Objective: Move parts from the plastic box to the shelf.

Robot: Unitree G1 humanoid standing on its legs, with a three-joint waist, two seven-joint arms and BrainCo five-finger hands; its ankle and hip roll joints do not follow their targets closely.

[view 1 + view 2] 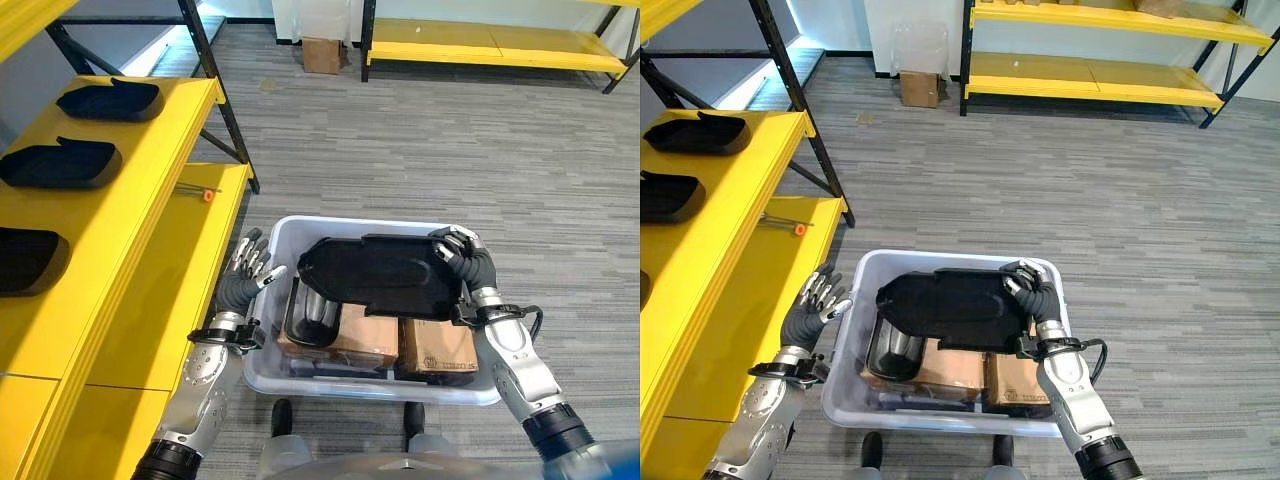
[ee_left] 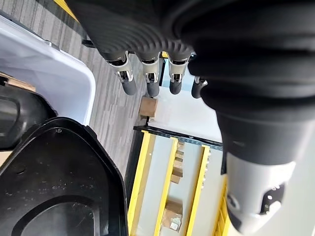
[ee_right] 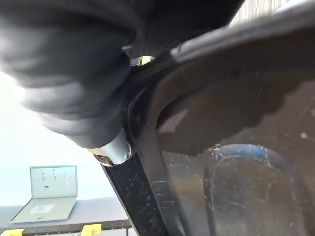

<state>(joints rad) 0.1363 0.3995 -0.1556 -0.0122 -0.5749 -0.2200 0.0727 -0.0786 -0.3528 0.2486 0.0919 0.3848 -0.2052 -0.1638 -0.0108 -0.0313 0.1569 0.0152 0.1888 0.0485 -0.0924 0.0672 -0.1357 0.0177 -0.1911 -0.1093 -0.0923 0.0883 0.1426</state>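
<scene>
A big flat black part [image 1: 380, 275] lies tilted across the top of the white plastic box [image 1: 350, 222]. My right hand [image 1: 462, 262] is shut on its right end, fingers curled over the edge [image 3: 110, 147]. Under it in the box sit another black part [image 1: 312, 315] and two cardboard packs [image 1: 440, 345]. My left hand [image 1: 248, 275] hovers open just outside the box's left wall, fingers [image 2: 147, 81] straight and holding nothing. The yellow shelf [image 1: 150, 220] stands to the left, with three black parts [image 1: 60, 163] on its upper level.
A small orange-tipped tool [image 1: 207, 194] lies on the lower yellow shelf level. A black shelf post [image 1: 215, 80] slants behind it. Across the grey carpet stand a cardboard box [image 1: 321, 54] and another yellow rack [image 1: 490, 45].
</scene>
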